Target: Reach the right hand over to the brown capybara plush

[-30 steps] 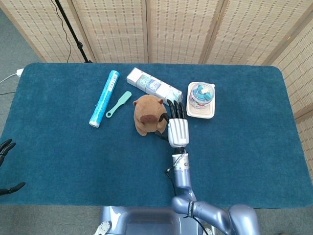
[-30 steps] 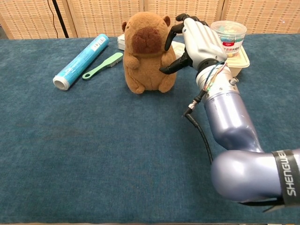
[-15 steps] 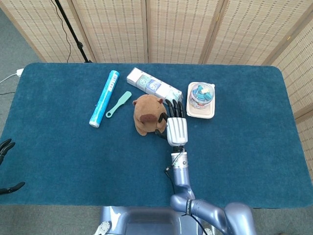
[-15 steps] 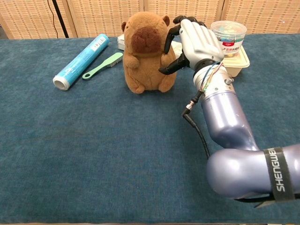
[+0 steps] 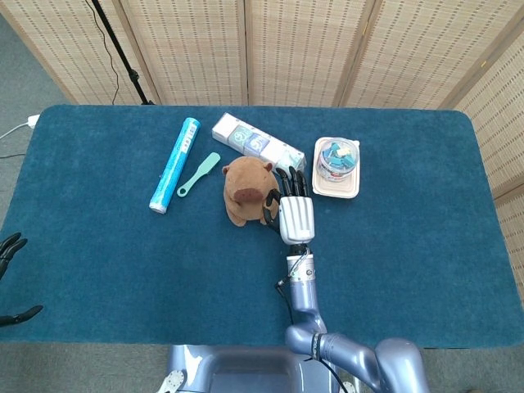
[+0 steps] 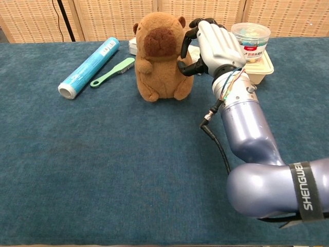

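Against the brown capybara plush, right hand, fingers curled onto its side.

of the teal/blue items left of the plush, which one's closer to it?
The green brush. It lies just left of the brown capybara plush; the blue roll lies further left, beyond the brush.

The right arm reaches from the table's near edge toward its middle, its right hand roughly level, dark fingers curled. The left hand hovers at the left edge.
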You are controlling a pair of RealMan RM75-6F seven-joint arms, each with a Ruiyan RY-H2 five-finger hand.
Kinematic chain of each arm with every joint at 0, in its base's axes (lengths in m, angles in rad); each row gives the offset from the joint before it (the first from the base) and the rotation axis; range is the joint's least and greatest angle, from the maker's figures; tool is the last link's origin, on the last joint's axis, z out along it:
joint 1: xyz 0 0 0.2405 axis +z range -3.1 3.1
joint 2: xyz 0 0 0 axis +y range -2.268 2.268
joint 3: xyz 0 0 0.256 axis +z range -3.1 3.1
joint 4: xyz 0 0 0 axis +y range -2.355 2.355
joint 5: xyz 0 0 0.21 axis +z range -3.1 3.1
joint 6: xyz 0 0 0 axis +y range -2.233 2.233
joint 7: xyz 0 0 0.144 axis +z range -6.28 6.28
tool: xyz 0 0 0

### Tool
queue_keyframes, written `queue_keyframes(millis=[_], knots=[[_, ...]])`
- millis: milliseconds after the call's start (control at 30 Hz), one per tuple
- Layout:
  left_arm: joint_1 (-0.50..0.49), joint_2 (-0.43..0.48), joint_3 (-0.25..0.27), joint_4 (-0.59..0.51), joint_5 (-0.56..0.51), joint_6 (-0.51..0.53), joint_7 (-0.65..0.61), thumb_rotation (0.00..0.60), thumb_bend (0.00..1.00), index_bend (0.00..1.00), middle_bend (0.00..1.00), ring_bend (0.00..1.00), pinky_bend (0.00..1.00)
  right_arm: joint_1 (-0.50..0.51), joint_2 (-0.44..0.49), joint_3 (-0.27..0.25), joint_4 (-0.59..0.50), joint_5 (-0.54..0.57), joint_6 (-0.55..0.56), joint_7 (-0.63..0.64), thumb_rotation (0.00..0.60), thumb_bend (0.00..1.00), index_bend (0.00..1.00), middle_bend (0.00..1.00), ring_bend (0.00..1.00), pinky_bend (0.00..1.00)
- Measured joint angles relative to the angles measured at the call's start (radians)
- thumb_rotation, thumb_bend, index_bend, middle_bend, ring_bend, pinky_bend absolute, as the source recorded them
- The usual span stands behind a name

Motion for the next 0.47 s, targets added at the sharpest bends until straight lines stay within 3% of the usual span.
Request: queue_keyframes(millis=[467], knots=[[0.000, 0.002, 0.003, 0.006, 0.007, 0.002, -0.011, 0.600, 0.00, 0.00, 0.00, 0.00, 0.00, 0.002, 0.000, -0.026, 0.000, 0.004, 0.006, 0.009, 0.600, 0.56, 0.65, 0.17, 0.05, 0.08]])
